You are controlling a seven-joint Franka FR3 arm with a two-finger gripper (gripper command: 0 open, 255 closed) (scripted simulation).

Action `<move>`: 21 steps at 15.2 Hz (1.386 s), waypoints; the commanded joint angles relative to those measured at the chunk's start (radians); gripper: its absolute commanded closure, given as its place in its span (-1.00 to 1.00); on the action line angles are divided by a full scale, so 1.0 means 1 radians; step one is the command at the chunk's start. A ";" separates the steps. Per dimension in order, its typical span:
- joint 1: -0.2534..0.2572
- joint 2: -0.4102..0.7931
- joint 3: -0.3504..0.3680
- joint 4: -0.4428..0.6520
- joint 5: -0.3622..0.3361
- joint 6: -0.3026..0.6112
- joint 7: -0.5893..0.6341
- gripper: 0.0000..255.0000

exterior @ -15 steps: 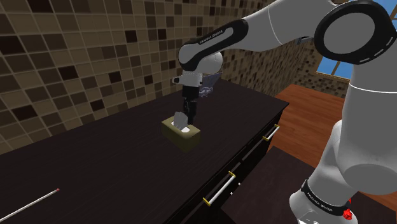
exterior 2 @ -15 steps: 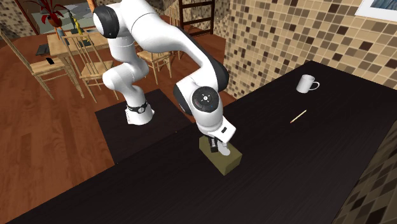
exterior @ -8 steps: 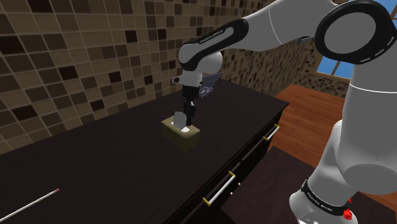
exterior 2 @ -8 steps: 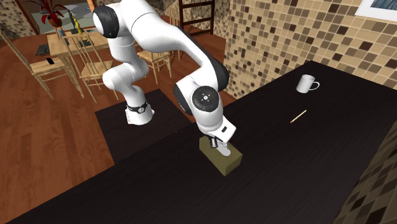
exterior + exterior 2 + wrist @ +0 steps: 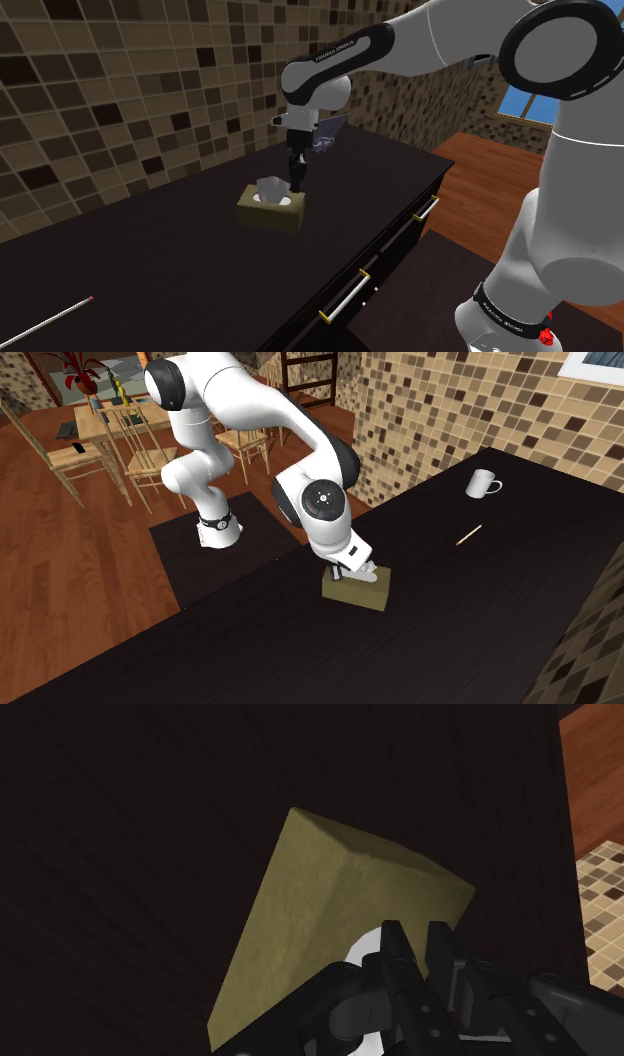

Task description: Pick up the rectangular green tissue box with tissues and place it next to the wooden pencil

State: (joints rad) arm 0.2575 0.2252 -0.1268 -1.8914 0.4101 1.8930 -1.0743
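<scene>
The tissue box (image 5: 271, 208) sits about midway along the dark surface (image 5: 170, 275), a dull olive-green in these renders, with a white tissue (image 5: 268, 189) poking from its top. The hand (image 5: 296, 186) comes straight down onto the end of the box nearer the arm. In the wrist view the hand (image 5: 418, 939) has its fingers (image 5: 398, 947) drawn in narrow, with only a thin gap, pinching what looks like the box's top edge beside the tissue (image 5: 362, 947). The box (image 5: 320, 904) shows skewed under the hand there, so I judge it gripped. Whether it has cleared the surface I cannot tell.

So the grasp looks made, and the carry and the set-down are left. The pencil (image 5: 45, 317) lies well apart from the box, at the far end of the surface at the shoulder view's lower left. In the second exterior view, the pencil (image 5: 468, 535) lies up and to the right of the box (image 5: 357, 590), with a white mug (image 5: 482, 483) near it.

Nothing lies on the surface (image 5: 450, 642) between box and pencil. The mug is the one thing to mind when setting down. A narrow pinch at one end may let the box swing or slip on the way. The drawer handles (image 5: 345, 298) run along the front edge, out of the path.
</scene>
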 commanded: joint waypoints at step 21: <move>-0.007 -0.074 -0.008 0.195 -0.033 -0.253 0.093 1.00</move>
State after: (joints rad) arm 0.2514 0.1494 -0.1344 -1.7140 0.3782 1.6562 -0.9856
